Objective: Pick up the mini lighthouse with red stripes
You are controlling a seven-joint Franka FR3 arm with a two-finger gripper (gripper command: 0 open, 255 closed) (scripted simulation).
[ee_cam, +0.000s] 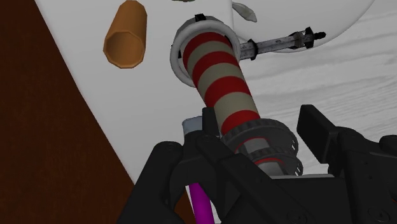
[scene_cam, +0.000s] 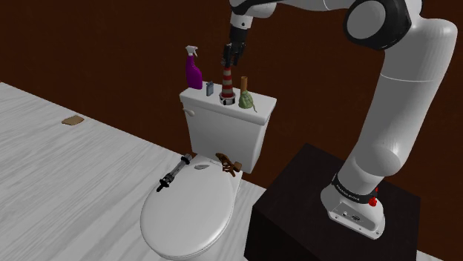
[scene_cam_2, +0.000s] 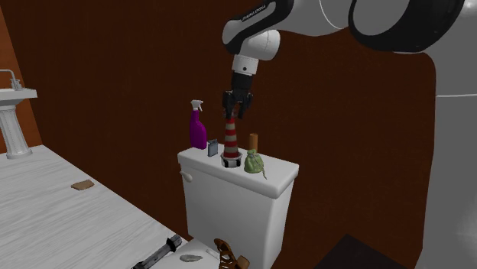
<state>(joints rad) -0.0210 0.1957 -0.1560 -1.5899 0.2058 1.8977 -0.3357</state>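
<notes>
The mini lighthouse (scene_cam: 226, 83) (scene_cam_2: 230, 139), banded red and beige with a dark gallery at its top, stands upright on the white toilet tank lid (scene_cam: 261, 108) (scene_cam_2: 280, 173). My black gripper (scene_cam: 231, 59) (scene_cam_2: 234, 111) comes down over it from above. In the wrist view the gripper (ee_cam: 262, 124) is open, and the top of the lighthouse (ee_cam: 219, 70) sits between the two fingers. One finger lies close against the gallery; the other finger (ee_cam: 318, 130) stands a little apart from it.
On the lid beside the lighthouse are a purple spray bottle (scene_cam: 194, 71) (scene_cam_2: 198, 128), a small grey item (scene_cam: 210, 89), a brown cylinder (scene_cam_2: 252, 140) (ee_cam: 126, 35) and a green pouch (scene_cam: 246, 98). A dark tool (scene_cam: 172, 176) lies on the toilet seat. A brown wall rises behind.
</notes>
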